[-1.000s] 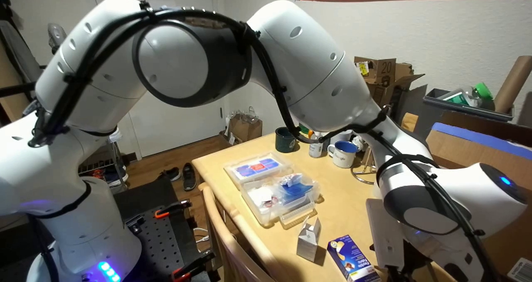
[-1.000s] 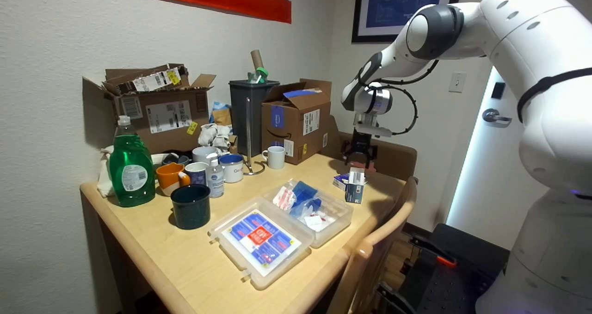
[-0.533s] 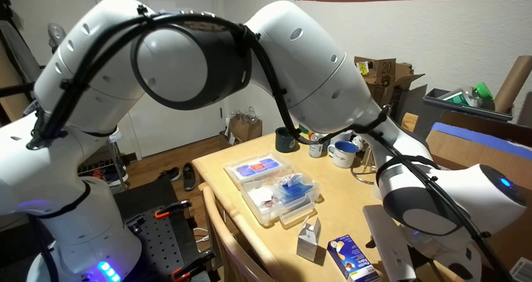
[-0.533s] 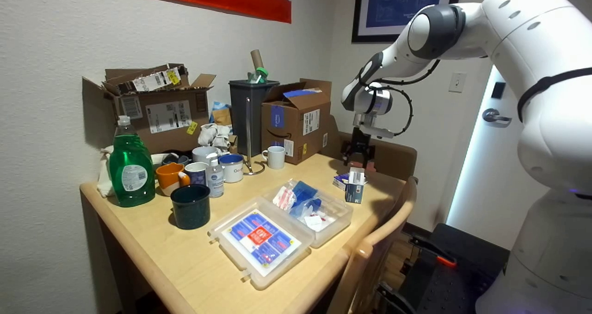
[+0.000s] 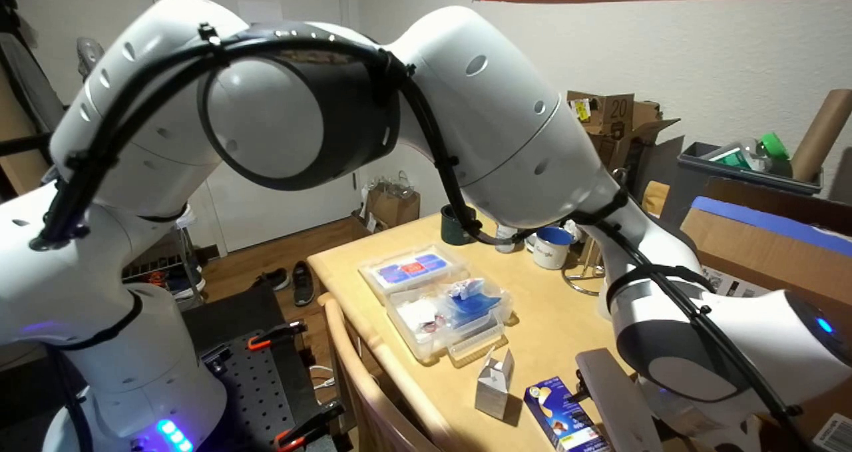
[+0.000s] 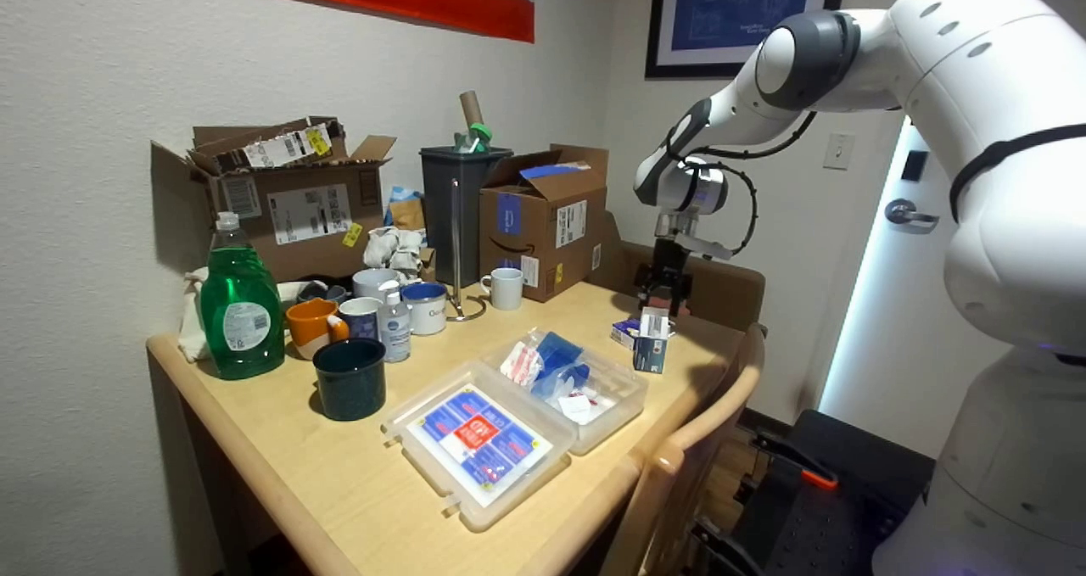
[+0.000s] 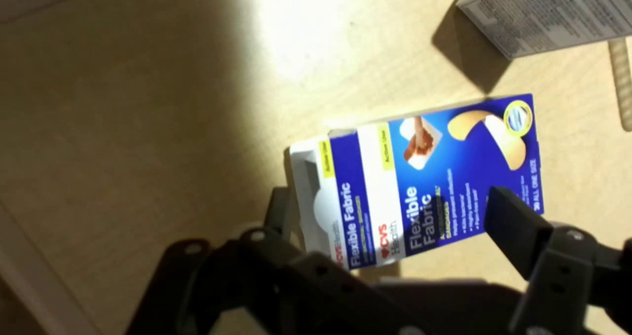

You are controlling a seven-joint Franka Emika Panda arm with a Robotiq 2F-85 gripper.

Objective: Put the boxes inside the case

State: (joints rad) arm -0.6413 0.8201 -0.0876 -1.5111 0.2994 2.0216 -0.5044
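The dark blue box lies flat on the table, its white end flap open. My gripper hangs over it with jaws spread wide and nothing held. In the wrist view one finger shows just past the box's open end, the other finger over its opposite end. Whether either touches cannot be told. The slimmer whitish-grey box stands upright beside it, top flaps raised. The clear plastic case lies unfolded, with blue and white items in one half and a printed sheet in the lid.
Mugs, a sanitizer bottle and a green soap bottle stand along the wall side. A metal stand and a large brown cardboard box are farther along. A wooden chair back runs along the table edge.
The arm has shifted and my gripper has come lower, closer over the dark blue box. Its jaws stay wide. Both boxes and the case stand where they were.
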